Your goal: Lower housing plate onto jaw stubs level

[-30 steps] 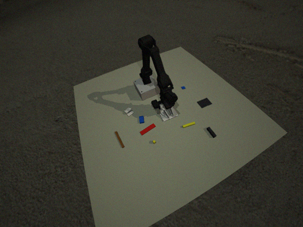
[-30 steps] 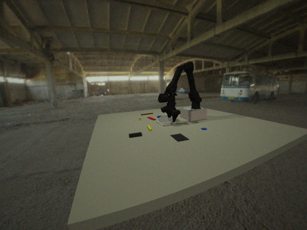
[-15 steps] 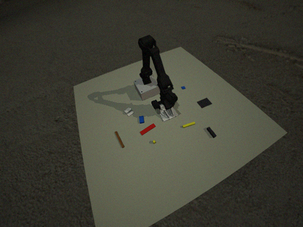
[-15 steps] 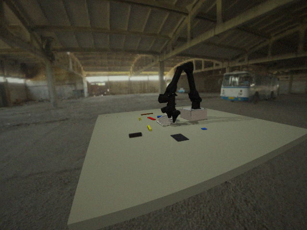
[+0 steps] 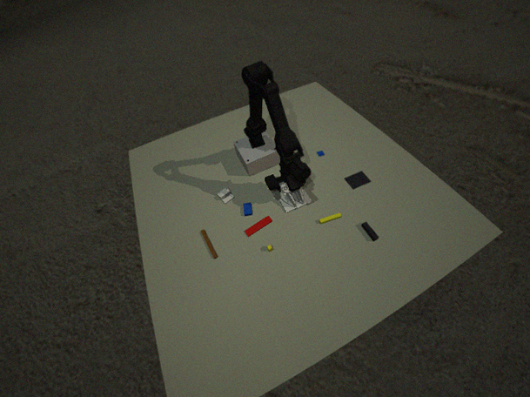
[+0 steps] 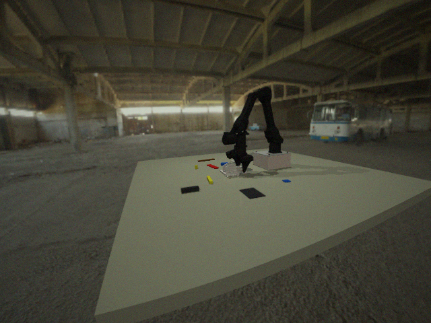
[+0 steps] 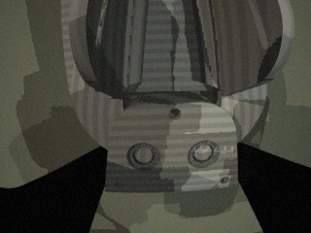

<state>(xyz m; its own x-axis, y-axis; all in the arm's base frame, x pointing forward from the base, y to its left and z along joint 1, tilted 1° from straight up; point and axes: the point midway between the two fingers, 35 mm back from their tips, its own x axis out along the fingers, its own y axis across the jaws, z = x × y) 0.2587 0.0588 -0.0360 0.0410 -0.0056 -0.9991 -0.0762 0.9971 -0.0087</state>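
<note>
My gripper (image 5: 284, 187) (image 7: 170, 149) points down and is shut on the housing plate (image 7: 170, 131), one black finger at each side edge. The plate is pale, with two ringed round holes and small dark screw spots. Round ends show inside both rings. It lies over the rear ends of the two jaws, a left curved jaw (image 7: 109, 49) and a right curved jaw (image 7: 245, 46). These lie on a pale base (image 5: 293, 208) (image 6: 227, 175) (image 7: 87, 116). The stubs under the plate are hidden, and whether it sits fully down and level I cannot tell.
Near the base are a blue block (image 5: 247, 209), a red bar (image 5: 258, 226) (image 6: 212, 166), a yellow bar (image 5: 330, 217) (image 6: 209, 180) and a small white piece (image 5: 224, 195). A black bar (image 5: 370, 231) (image 6: 190, 189) and a dark square (image 5: 357, 179) (image 6: 252, 192) lie farther out.
</note>
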